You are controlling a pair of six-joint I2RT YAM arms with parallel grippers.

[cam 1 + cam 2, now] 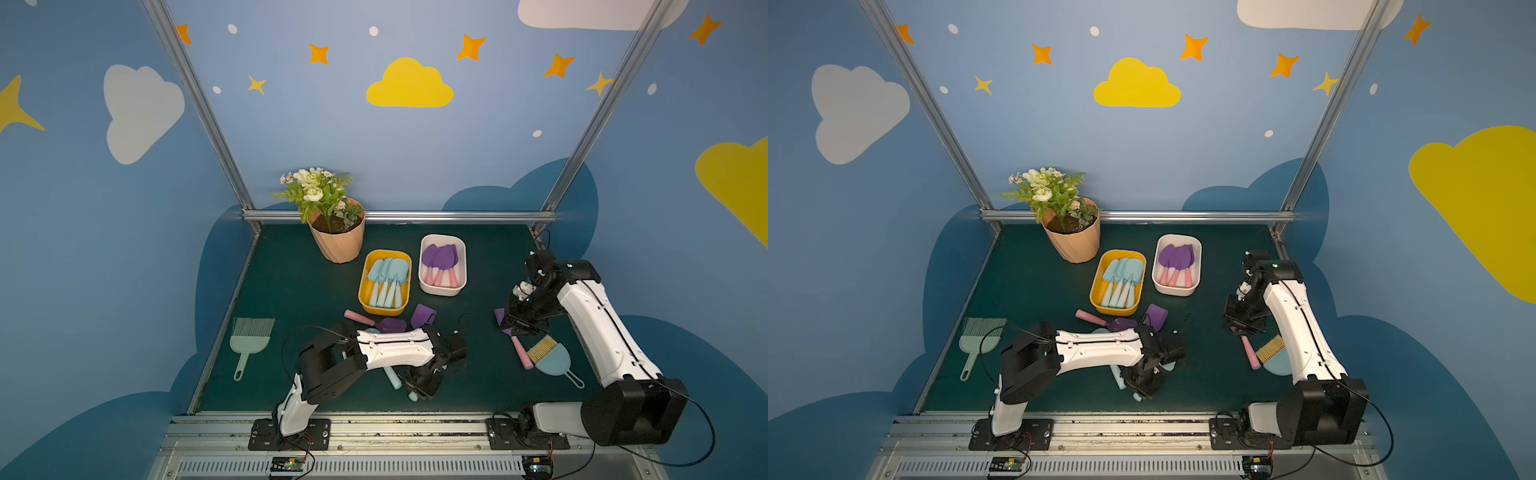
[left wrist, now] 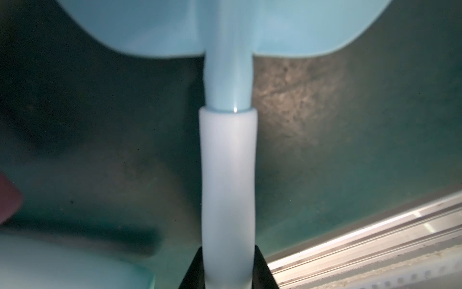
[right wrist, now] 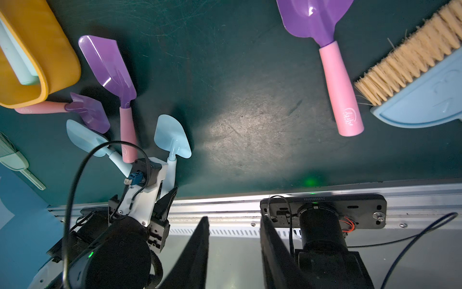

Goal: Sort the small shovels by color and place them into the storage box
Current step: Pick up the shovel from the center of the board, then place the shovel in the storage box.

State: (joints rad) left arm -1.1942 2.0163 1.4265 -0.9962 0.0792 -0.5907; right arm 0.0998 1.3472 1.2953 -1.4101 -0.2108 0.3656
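Held shovel: the blue shovel (image 2: 227, 162) fills the left wrist view, its pale handle clamped in the left claw (image 2: 228, 271), blade pointing away from the claw.
Left claw: closed tight on that handle, low at the desk (image 1: 291, 282); I cannot tell whether the blade touches the desk.
Right claw (image 3: 234, 220): fingers a little apart, gripping nothing.
Purple shovel (image 3: 340, 87): flat on the desk ahead of the right claw, apart from its fingers, pink handle just beside the tan brush (image 3: 412, 82).
Loose shovels: just beyond the left claw lie a spare blue shovel (image 3: 82, 137) and two more purple shovels (image 3: 110, 70), overlapping.
Yellow box (image 1: 382, 310): farther beyond the left claw, holding sorted blue shovels (image 1: 386, 278) side by side.
White box (image 1: 440, 291): beside the yellow box, well apart from the right claw, holding sorted purple shovels (image 1: 440, 257).
Green brush (image 1: 249, 336): well apart from the left claw, on its outer side.
Flowerpot (image 1: 338, 241): past the yellow box, far from both claws.
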